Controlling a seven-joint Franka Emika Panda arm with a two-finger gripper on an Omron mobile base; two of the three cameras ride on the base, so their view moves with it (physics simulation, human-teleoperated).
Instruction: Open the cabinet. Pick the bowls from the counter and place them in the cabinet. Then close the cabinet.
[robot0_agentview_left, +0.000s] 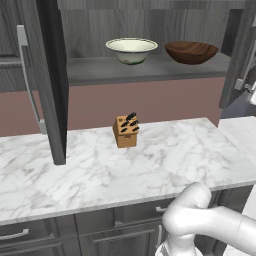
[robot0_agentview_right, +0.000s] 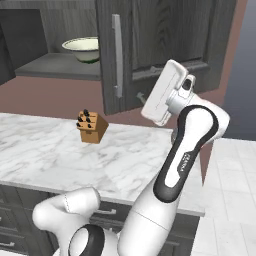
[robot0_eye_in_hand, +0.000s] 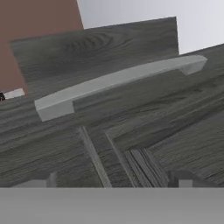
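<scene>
We see both bowls, the deep cream-white ceramic bowl (robot0_agentview_left: 131, 50) and the shallow dark brown wooden bowl (robot0_agentview_left: 191, 52), shelved inside the dark grey-brown wood-grain cabinet (robot0_agentview_left: 150, 70). Only closing remains; our gripper (robot0_agentview_right: 139, 95) is spread wide and empty before the right door's silver bar handle (robot0_eye_in_hand: 118, 83).

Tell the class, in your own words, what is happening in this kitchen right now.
The white robot arm has its open claw facing the right door of the dark grey wood-grain wall cabinet, near its silver bar handle. Both doors stand open. The cream-white ceramic bowl and the dark brown wooden bowl already sit on the shelf; closing remains.
</scene>
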